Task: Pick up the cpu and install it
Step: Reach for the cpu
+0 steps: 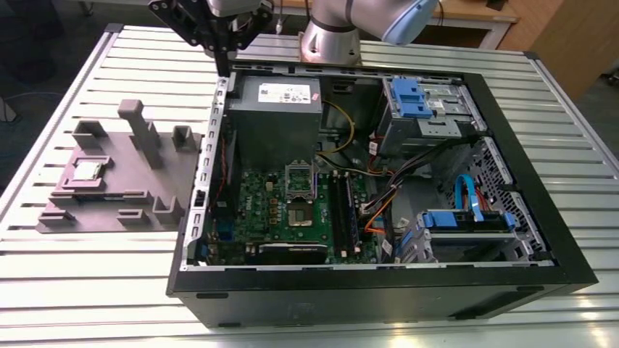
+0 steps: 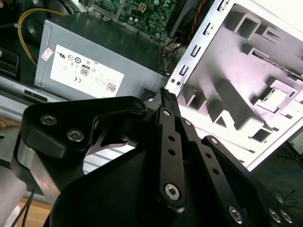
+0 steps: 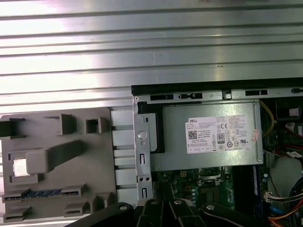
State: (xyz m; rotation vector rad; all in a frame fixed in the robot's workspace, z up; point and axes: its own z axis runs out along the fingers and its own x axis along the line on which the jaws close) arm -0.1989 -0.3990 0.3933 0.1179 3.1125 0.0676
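The surface (image 1: 77,290) is ribbed bare metal, brushed and bright with glare. On it, at nine o'clock from the computer case (image 1: 387,293), the tray (image 1: 121,199) is purple-grey matt plastic. The cpu (image 1: 87,171) lying in it has a silver-grey metal top with a dull sheen. The case is black and matt outside, with pale bare sheet metal inside. Its power supply (image 1: 275,130), at twelve o'clock from the green motherboard (image 1: 259,206), is smooth grey sheet metal with a white paper label. The end effector (image 2: 166,97) is matt black with bright metal screw heads.
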